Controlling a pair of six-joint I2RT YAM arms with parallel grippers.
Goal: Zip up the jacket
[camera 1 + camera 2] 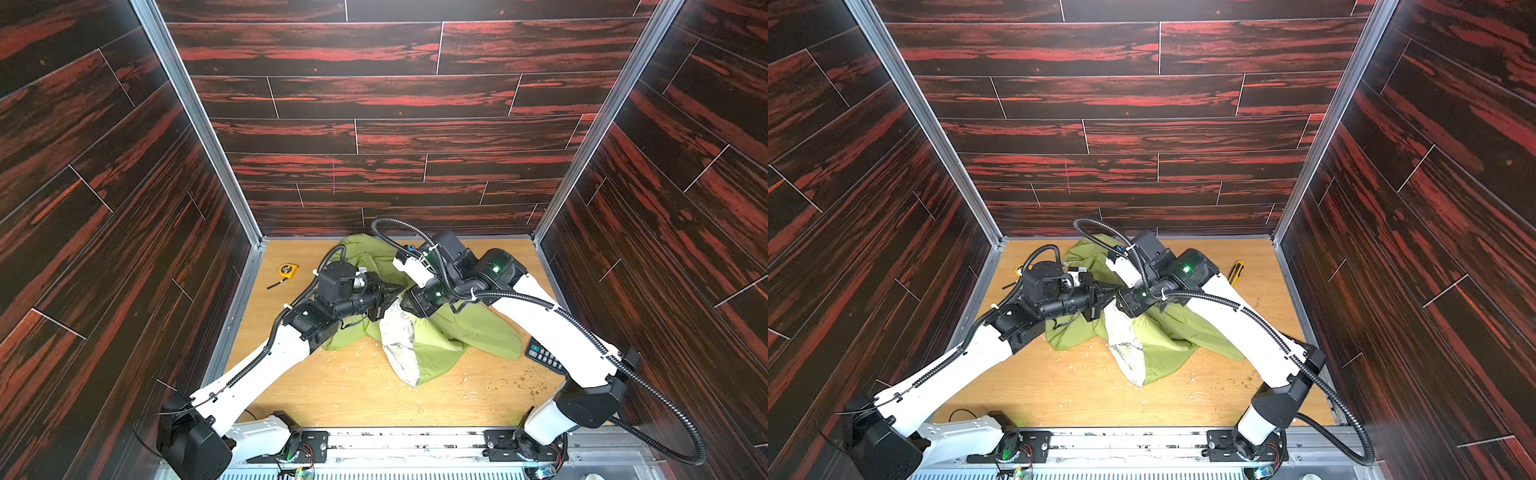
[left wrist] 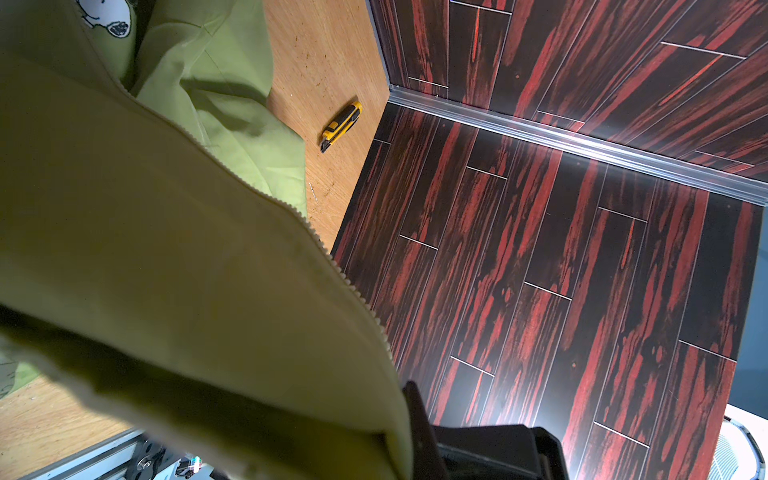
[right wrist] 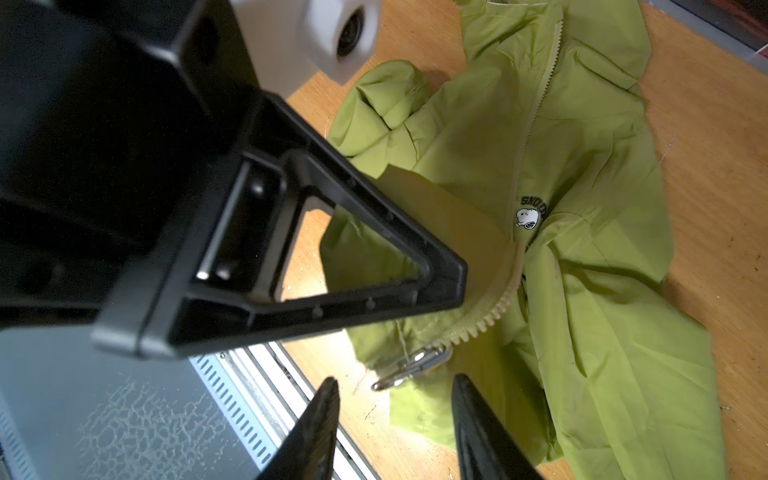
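Right tool [image 3: 397, 411] half-open, empty; left tool [image 3: 453, 282], its 9 o'clock, pinches jacket [image 3: 582, 249] edge, likely limp, slippery: take zipper pull [image 3: 411, 368].

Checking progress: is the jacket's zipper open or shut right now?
Open, at least here: one row of zipper teeth on the jacket runs free, unmated.

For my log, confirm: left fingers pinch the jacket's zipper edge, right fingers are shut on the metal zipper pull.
The right fingers are open, the metal zipper pull ungripped beyond their tips, per the right wrist view; the left fingers pinch the jacket at its zipper edge.
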